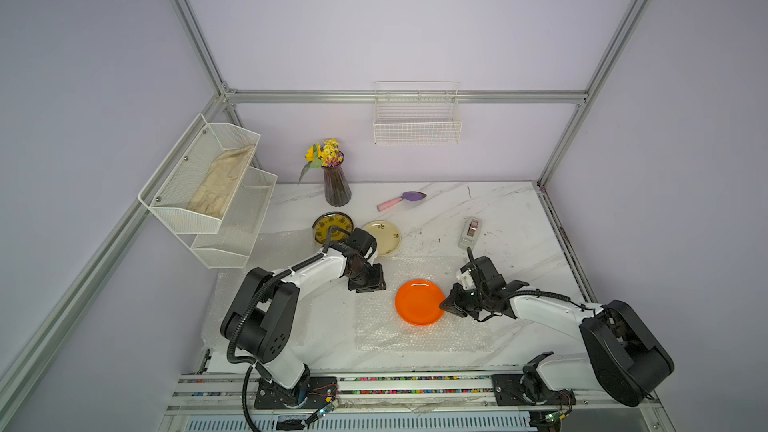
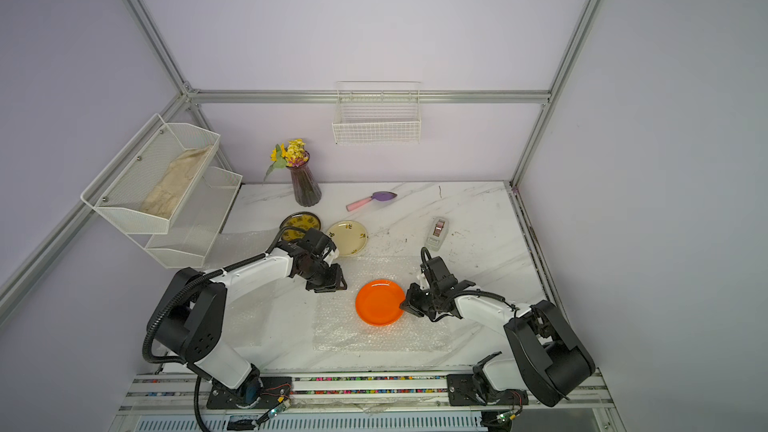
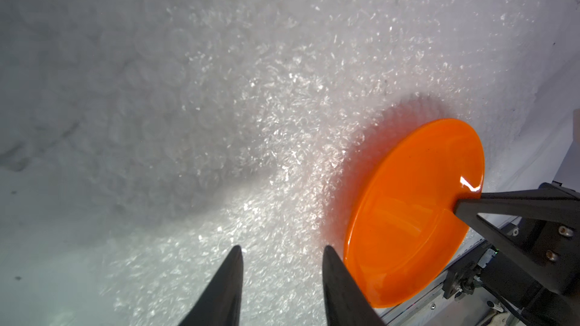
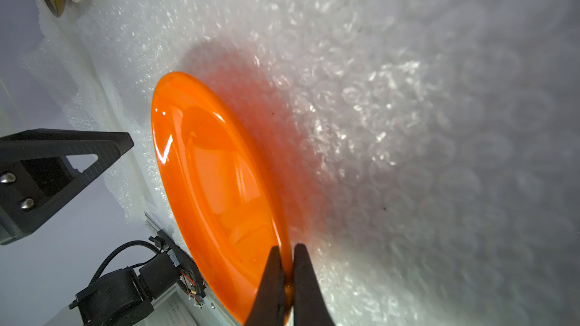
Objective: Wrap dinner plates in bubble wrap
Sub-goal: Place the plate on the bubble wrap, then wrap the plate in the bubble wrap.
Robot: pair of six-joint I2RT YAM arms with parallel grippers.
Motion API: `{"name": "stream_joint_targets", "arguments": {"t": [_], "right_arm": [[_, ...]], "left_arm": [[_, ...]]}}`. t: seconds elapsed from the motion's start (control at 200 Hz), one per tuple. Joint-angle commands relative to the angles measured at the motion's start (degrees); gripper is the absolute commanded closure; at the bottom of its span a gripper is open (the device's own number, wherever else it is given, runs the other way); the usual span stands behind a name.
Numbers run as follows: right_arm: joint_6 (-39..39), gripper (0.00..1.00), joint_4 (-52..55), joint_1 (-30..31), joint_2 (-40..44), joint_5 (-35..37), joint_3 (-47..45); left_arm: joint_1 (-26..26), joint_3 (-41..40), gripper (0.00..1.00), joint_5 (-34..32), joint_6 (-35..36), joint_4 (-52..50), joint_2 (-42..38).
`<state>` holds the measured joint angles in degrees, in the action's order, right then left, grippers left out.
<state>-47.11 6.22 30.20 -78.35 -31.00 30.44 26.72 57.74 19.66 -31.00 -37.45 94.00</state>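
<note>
Orange plate [image 1: 419, 303] over the middle of the bubble wrap [image 1: 386, 336], rim pinched between the closed jaws of the right gripper [image 4: 287, 250], body of the plate stretching out ahead of the fingertips. Appears tipped, gripped side a shade higher, orange glow cast on the wrap beneath; contact of the far rim with the sheet: cannot tell. Left gripper [image 3: 282, 249] released, jaws apart and empty, tips pointed down at bare wrap near the plate rim opposite the right gripper's hold. Likely step: seating the plate on the sheet ahead of folding. To do well: lower gently, level off before letting go, loosen only after full rim contact, then back straight out along the finger line to avoid dragging the glossy plate or rucking the crinkly film. Aim for wrap showing on every side, enough flap to fold over. Edges and room: in both top views, sheet margin visible all round the plate; one sheet edge under the right forearm, another just past the left gripper's fingertips, both free for pinching. Cream plate [image 1: 386, 234] and yellow patterned plate [image 1: 328, 224] on the far side of the left wrist, partly hidden by it in the top views; mind these on any retreat. Tape dispenser [image 1: 470, 233] off the right gripper's far side, well apart. Open marble table [image 1: 519, 209] beyond, ample for swinging either arm clear.
</note>
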Motion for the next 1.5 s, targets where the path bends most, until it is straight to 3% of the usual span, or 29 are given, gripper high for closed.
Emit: {"name": "stream_joint_targets", "arguments": {"t": [0.0,0.08,0.165,0.23,0.37,0.49,0.605,0.74,0.96,1.23,1.315,1.495], "right_arm": [[2.16,0.99,2.25,0.31,-1.60,0.33,2.29],[5.60,0.69,9.83,0.30,-0.67,4.79,5.12],[12.44,0.57,19.63,0.30,2.26,11.30,9.53],[20.93,0.54,26.42,0.30,1.99,13.16,13.55],[40.72,0.53,33.83,1.25,1.61,10.17,18.39],[50.16,0.51,27.88,3.78,4.38,-1.12,17.78],[69.88,0.48,32.43,14.27,6.88,9.47,19.18],[83.94,0.51,41.01,18.13,6.28,18.38,18.00],[88.33,0.51,41.67,25.69,6.79,26.65,12.34],[85.04,0.52,35.74,31.51,2.09,29.77,8.46],[84.73,0.56,33.84,32.89,0.94,29.74,7.82],[84.08,0.74,32.28,35.11,0.43,31.00,7.79]], "left_arm": [[0.34,0.54,0.59,0.33,-1.16,-0.64,-0.52],[0.76,0.54,0.59,0.68,-1.58,-1.44,-1.12],[1.38,0.20,0.59,1.73,-2.61,-2.42,-1.92],[1.75,-0.38,0.59,2.33,-4.10,-3.96,-2.54],[2.70,-2.92,0.60,2.74,-6.30,-6.98,-6.53],[3.50,-5.59,0.61,3.82,-8.79,-8.13,-10.79],[3.95,-7.64,0.62,3.26,-10.95,-10.34,-14.74],[4.20,-9.67,0.65,1.69,-13.60,-11.86,-15.55],[4.31,-10.77,0.67,1.37,-14.92,-9.28,-9.21],[4.22,-13.86,0.68,-1.83,-16.63,-10.13,-5.94],[4.13,-14.84,0.69,-2.88,-16.94,-10.97,-5.84],[3.19,-13.80,0.69,-5.71,-17.16,-14.06,-6.84]]}}
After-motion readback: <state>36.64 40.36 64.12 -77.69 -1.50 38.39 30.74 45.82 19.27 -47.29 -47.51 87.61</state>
